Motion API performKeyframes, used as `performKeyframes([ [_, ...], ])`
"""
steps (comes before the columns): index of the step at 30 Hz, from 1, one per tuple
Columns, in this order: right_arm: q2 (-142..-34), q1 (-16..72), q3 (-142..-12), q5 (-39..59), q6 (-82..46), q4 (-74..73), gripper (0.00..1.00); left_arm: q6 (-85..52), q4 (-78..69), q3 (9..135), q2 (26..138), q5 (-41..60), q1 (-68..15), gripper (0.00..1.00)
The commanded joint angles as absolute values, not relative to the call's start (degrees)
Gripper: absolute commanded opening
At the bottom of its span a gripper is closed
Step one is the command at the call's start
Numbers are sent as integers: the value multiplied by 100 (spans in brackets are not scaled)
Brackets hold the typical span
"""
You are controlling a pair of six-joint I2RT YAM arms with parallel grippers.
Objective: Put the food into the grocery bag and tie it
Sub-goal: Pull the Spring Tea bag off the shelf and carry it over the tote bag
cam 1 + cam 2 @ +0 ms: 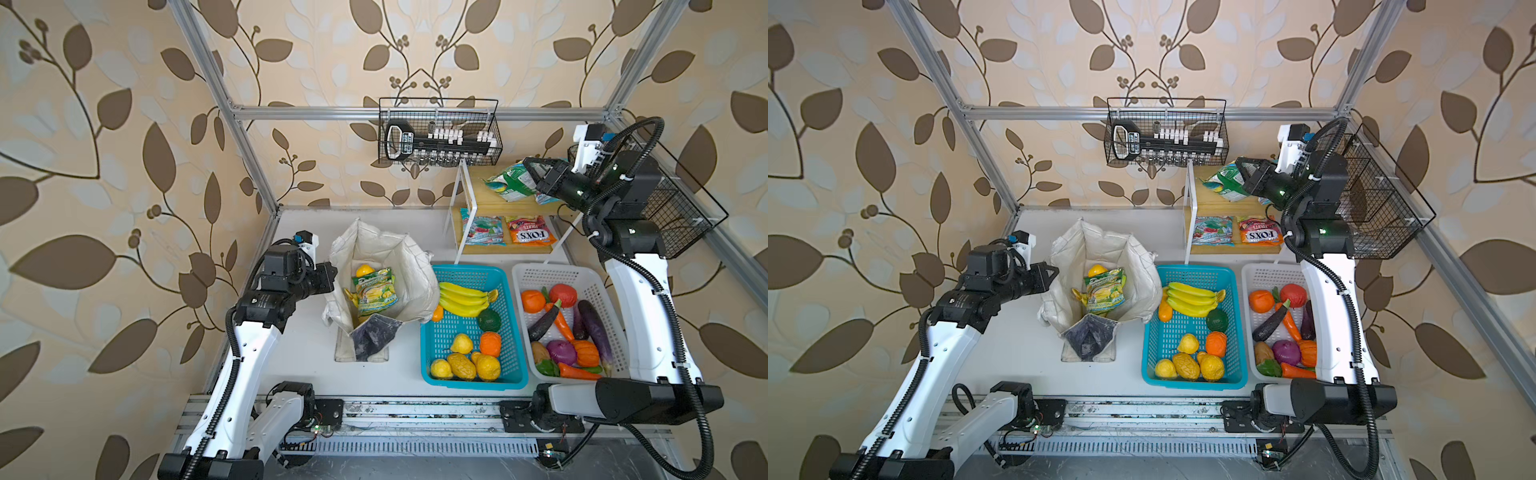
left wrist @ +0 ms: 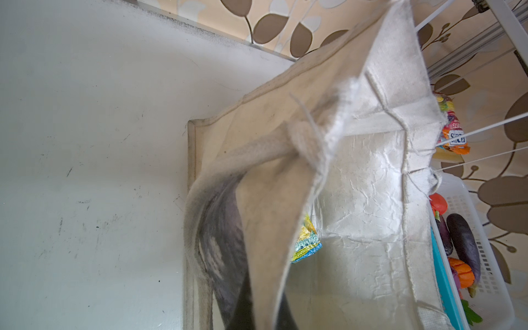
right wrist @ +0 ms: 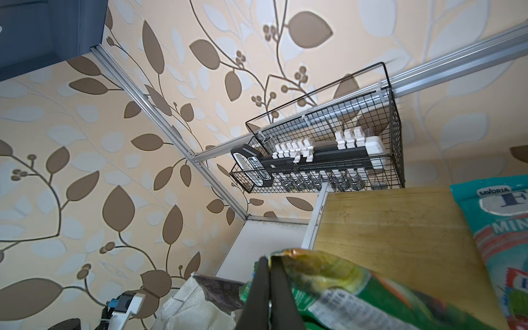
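Right jaws: clenched on the edge of the green packet (image 1: 513, 183) (image 3: 357, 297). The packet hangs over the top board of the shelf (image 1: 478, 195); can't tell if it touches the board.
- A teal mint packet (image 3: 503, 228) lies on the same board, just beside those jaws.
- On the lower board beneath them, a light-blue packet (image 1: 482, 230) and a red packet (image 1: 530, 230) lie side by side.
- One wire basket (image 1: 440, 133) hangs on the back rail, near and past the jaw tips. A second wire basket (image 1: 673, 208) sits behind the right wrist.

Left jaws: closed, grasping the bag (image 1: 411, 266) (image 1: 1133, 266) at its rim, on the side away from the baskets. In the left wrist view the rim fabric runs straight into them. The handle (image 2: 257, 153) droops down the outer wall close by.

The bag stands open on the table (image 1: 303, 353), mouth up, well apart from the right jaws. Inside it are a yellow-green packet (image 1: 374, 291) (image 2: 305, 243) and, beyond that, a yellow fruit (image 1: 365, 270).

Between the right jaws and the bag:
- the shelf's white frame post (image 3: 315, 214)
- the blue basket (image 1: 469, 270), its corner touching the bag wall farthest from the left jaws, with bananas (image 1: 463, 300) at that end

The white basket (image 1: 548, 274) sits beside the blue one, under the right arm.
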State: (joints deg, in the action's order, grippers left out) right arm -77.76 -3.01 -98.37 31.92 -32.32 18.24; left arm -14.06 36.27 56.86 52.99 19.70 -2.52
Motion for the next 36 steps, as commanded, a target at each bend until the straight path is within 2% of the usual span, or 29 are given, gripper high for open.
performKeyframes([
  [1,-7364,-264,-9982,3123,-3156,1752,0,-1385,3448,5819,5231,2075,-179,0],
  [14,-6302,126,-9559,3138,-3113,2033,0,-1417,3428,5797,5244,2065,-146,0],
  [26,-5556,2197,-8745,1734,-2739,2364,0,-1551,3314,5730,5347,2182,-146,0],
  [36,-5823,4088,-7453,867,-2945,1616,0,-1556,3332,5748,5449,2267,-146,0],
])
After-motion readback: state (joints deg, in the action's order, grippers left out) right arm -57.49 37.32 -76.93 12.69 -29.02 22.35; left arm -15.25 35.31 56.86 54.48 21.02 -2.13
